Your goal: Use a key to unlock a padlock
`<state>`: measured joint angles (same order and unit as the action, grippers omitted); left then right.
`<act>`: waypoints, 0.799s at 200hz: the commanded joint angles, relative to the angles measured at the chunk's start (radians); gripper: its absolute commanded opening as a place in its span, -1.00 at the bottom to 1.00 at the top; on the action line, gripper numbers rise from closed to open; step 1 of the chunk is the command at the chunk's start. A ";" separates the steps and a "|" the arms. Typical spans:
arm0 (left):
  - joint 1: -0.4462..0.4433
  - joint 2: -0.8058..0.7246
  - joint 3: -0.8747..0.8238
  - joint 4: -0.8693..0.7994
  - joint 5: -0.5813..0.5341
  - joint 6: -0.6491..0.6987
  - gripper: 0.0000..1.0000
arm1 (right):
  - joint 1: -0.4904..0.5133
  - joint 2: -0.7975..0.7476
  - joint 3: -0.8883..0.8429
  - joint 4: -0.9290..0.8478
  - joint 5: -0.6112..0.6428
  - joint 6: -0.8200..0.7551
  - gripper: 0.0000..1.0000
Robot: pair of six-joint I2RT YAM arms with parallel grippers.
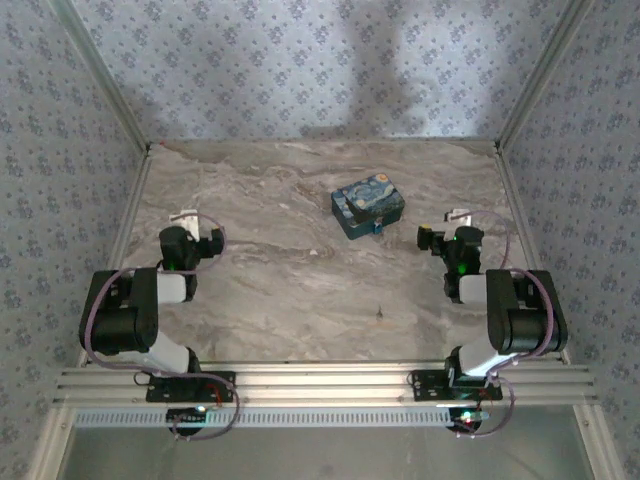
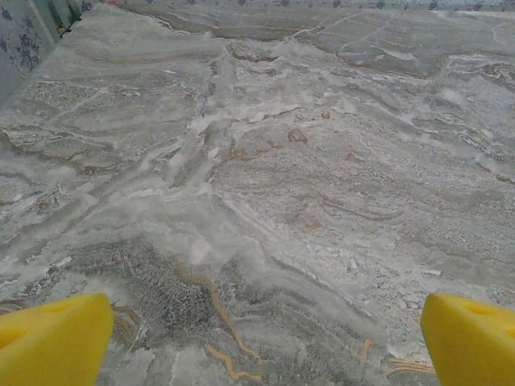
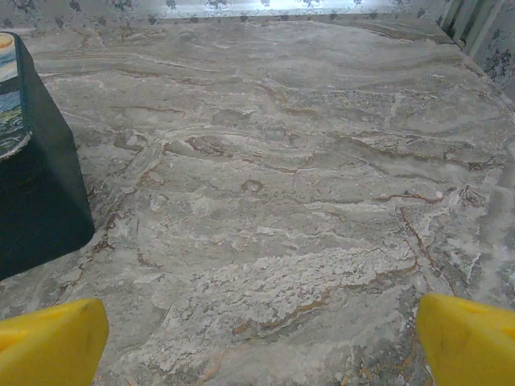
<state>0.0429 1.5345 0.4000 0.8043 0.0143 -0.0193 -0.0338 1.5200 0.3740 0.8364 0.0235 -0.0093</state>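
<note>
The left end effector [image 2: 257,344] hangs over bare marble-patterned surface [image 2: 265,177] with its yellow fingers [image 2: 50,339] spread wide apart and nothing between them, so it is released; the right end effector [image 3: 257,344] is likewise released, its yellow fingers [image 3: 48,344] set at the two lower corners of its wrist view with only surface between them; ahead of the right end effector and to its left stands the swirl-painted box [image 1: 368,207], blue and yellow on its lid, and its dark side wall [image 3: 36,185] rises at the left edge of the right wrist view, apart from the fingers; the padlock [image 1: 376,229] shows in the top view only as a tiny pale glint against the near side of that box, too small to make out its shackle or whether it is closed; the key [image 1: 380,315] is a dark speck lying alone on the surface, back from the right end effector toward the arm bases and to its left, well to the right of the left end effector, and apart from both the box and the padlock.
</note>
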 commanded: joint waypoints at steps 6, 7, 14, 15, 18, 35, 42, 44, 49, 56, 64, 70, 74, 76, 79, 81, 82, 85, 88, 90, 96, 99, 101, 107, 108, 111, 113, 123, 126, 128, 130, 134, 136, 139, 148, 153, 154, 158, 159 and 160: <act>-0.005 -0.001 0.018 -0.002 0.002 -0.004 0.96 | 0.006 0.005 0.014 -0.018 0.021 -0.014 1.00; -0.005 -0.001 0.018 0.000 0.002 -0.004 0.96 | 0.006 0.005 0.014 -0.017 0.021 -0.014 1.00; -0.005 -0.002 0.019 -0.001 0.001 -0.004 0.96 | 0.007 0.005 0.014 -0.018 0.019 -0.014 1.00; -0.005 -0.001 0.019 -0.001 0.001 -0.004 0.96 | 0.006 0.005 0.014 -0.018 0.018 -0.014 1.00; -0.005 -0.002 0.019 -0.001 0.001 -0.003 0.96 | 0.006 0.005 0.014 -0.017 0.019 -0.014 1.00; -0.005 -0.002 0.019 -0.001 0.001 -0.002 0.96 | 0.003 0.005 0.017 -0.020 0.012 -0.011 1.00; -0.006 -0.002 0.018 -0.001 0.003 -0.003 0.96 | 0.002 0.006 0.016 -0.020 0.008 -0.011 1.00; -0.005 -0.002 0.019 -0.001 0.002 -0.004 0.96 | 0.000 0.005 0.016 -0.021 0.009 -0.011 1.00; -0.005 -0.002 0.019 -0.001 0.002 -0.003 0.96 | 0.000 0.005 0.016 -0.020 0.008 -0.011 1.00; -0.005 -0.002 0.018 0.000 0.000 -0.003 0.96 | -0.001 0.005 0.016 -0.020 0.006 -0.010 1.00; -0.005 -0.002 0.019 -0.001 0.003 -0.005 0.96 | 0.000 0.005 0.016 -0.020 0.005 -0.009 1.00; -0.005 -0.001 0.019 -0.001 0.003 -0.005 0.96 | -0.001 0.005 0.016 -0.020 0.005 -0.009 1.00; -0.005 -0.001 0.018 0.000 0.002 -0.004 0.96 | -0.001 0.005 0.016 -0.021 0.004 -0.009 1.00; -0.005 -0.001 0.018 0.000 0.002 -0.005 0.96 | -0.001 0.005 0.016 -0.022 0.003 -0.009 1.00; -0.005 -0.002 0.018 -0.001 0.003 -0.004 0.96 | -0.002 0.005 0.016 -0.022 0.003 -0.009 1.00; -0.005 -0.001 0.018 -0.001 0.003 -0.005 0.96 | -0.002 0.005 0.016 -0.022 0.003 -0.009 1.00; -0.005 -0.001 0.018 -0.001 0.003 -0.005 0.96 | -0.002 0.005 0.017 -0.022 0.004 -0.009 1.00; -0.005 -0.002 0.019 -0.001 0.002 -0.005 0.96 | -0.002 0.005 0.017 -0.022 0.004 -0.009 1.00; -0.005 -0.002 0.019 -0.001 0.002 -0.005 0.96 | -0.003 0.005 0.016 -0.021 0.003 -0.009 1.00; -0.005 -0.002 0.019 -0.001 0.003 -0.005 0.96 | -0.003 0.005 0.017 -0.022 0.003 -0.009 1.00; -0.004 -0.001 0.019 -0.002 0.003 -0.004 0.96 | -0.002 0.005 0.016 -0.021 0.004 -0.009 1.00; -0.004 -0.002 0.018 -0.001 0.004 -0.004 0.96 | -0.002 0.005 0.016 -0.022 0.004 -0.009 1.00; -0.004 -0.002 0.019 -0.002 0.003 -0.005 0.96 | -0.002 0.005 0.016 -0.021 0.004 -0.009 1.00; -0.004 -0.002 0.019 -0.002 0.002 -0.004 0.96 | -0.003 0.005 0.016 -0.021 0.002 -0.009 1.00; -0.004 -0.001 0.019 -0.002 0.002 -0.005 0.96 | -0.002 0.005 0.016 -0.020 0.001 -0.008 1.00; -0.003 -0.002 0.018 -0.001 0.003 -0.005 0.96 | -0.004 0.005 0.016 -0.022 -0.001 -0.008 1.00; -0.004 -0.001 0.018 -0.001 0.003 -0.005 0.96 | -0.004 0.006 0.016 -0.021 -0.001 -0.008 1.00; -0.003 -0.002 0.016 0.001 0.003 -0.004 0.96 | -0.005 0.003 0.013 -0.017 -0.006 -0.007 1.00; -0.003 -0.002 0.016 0.002 0.001 -0.006 0.96 | -0.006 0.002 0.011 -0.017 -0.007 -0.006 1.00; -0.003 -0.002 0.016 0.002 -0.001 -0.006 0.96 | -0.007 0.003 0.011 -0.016 -0.007 -0.005 1.00; -0.004 -0.002 0.015 0.004 -0.004 -0.007 0.96 | -0.007 0.002 0.011 -0.016 -0.008 -0.005 1.00; -0.003 -0.003 0.013 0.005 -0.007 -0.008 0.96 | -0.008 0.002 0.010 -0.015 -0.011 -0.005 1.00; -0.003 -0.003 0.012 0.006 -0.011 -0.010 0.96 | -0.009 0.002 0.010 -0.014 -0.011 -0.004 1.00; -0.004 -0.006 0.010 0.009 -0.017 -0.013 0.96 | -0.009 0.001 0.011 -0.016 -0.010 -0.002 1.00; -0.004 -0.017 -0.001 0.020 -0.039 -0.023 0.96 | -0.015 -0.014 0.018 -0.039 0.003 0.010 1.00; -0.003 -0.028 -0.010 0.027 -0.047 -0.029 0.96 | -0.022 -0.028 0.023 -0.057 0.003 0.019 1.00; -0.003 -0.031 -0.011 0.028 -0.047 -0.030 0.96 | -0.024 -0.032 0.024 -0.062 0.004 0.021 1.00; -0.004 -0.047 -0.018 0.031 -0.054 -0.031 0.96 | -0.030 -0.048 0.029 -0.084 0.002 0.027 1.00; -0.004 -0.050 -0.021 0.032 -0.055 -0.030 0.96 | -0.031 -0.052 0.030 -0.091 0.002 0.027 1.00; -0.003 -0.055 -0.023 0.032 -0.055 -0.030 0.96 | -0.032 -0.056 0.030 -0.097 0.001 0.028 1.00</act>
<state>0.0429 1.5333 0.3996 0.8051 0.0002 -0.0265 -0.0399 1.5173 0.3752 0.8246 0.0219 -0.0078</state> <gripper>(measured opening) 0.980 0.998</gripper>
